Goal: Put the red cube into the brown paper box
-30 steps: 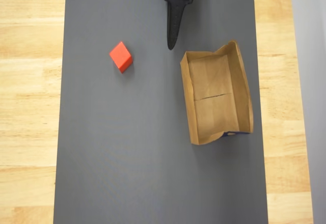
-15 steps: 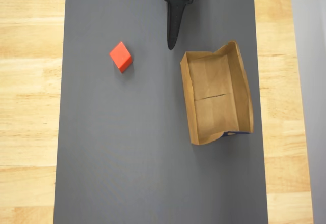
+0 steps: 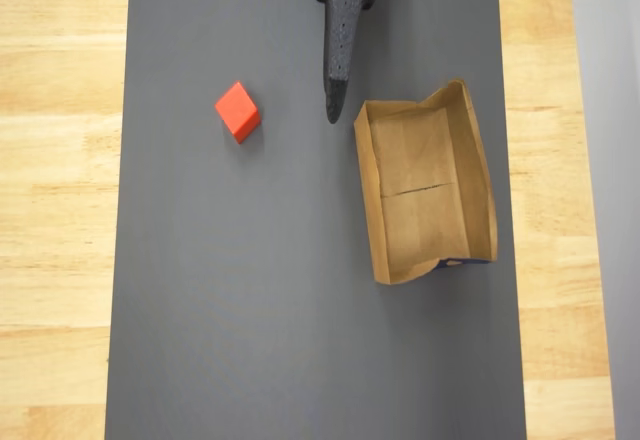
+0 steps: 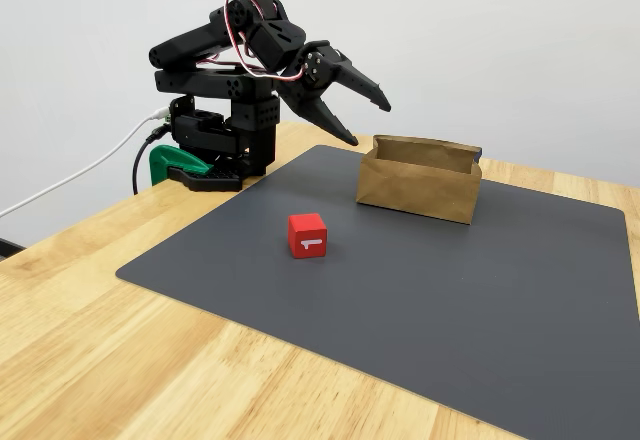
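Observation:
The red cube (image 3: 238,111) (image 4: 307,235) sits alone on the dark grey mat, a white mark on one side face. The brown paper box (image 3: 365,190) (image 4: 418,185) lies open-topped to the cube's right in the overhead view, with nothing inside and a blue edge at its near corner. My black gripper (image 3: 335,110) (image 4: 370,125) hangs in the air above the mat's far edge, between cube and box, just off the box's far-left corner. Its jaws stand apart, one above the other, with nothing between them.
The grey mat (image 3: 250,310) covers most of a light wooden table (image 3: 60,210). The arm's base (image 4: 215,150) with a green clamp stands at the table's far edge, and a white cable trails off it to the left.
The gripper has reached a little further out over the mat, its tip now closer to the box's far-left corner. Cube and box have not moved.

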Robot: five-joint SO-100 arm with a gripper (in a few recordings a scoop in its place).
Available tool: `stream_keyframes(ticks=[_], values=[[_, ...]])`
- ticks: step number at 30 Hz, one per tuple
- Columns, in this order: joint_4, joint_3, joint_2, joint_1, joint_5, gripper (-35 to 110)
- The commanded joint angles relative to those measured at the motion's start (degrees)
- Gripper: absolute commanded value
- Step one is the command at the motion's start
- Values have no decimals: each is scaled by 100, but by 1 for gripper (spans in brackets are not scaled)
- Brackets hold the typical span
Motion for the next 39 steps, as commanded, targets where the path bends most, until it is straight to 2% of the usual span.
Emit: stream_keyframes(ticks=[1,6,19,31,39], values=[[352,-176,18,176,26,34],[571,-562,-360,352,123,34],[1573,-2663,-3296,1081,738,40],[1441,-3551,-5467,1802,1151,42],[1494,-4219,-6662,2496,1002,40]])
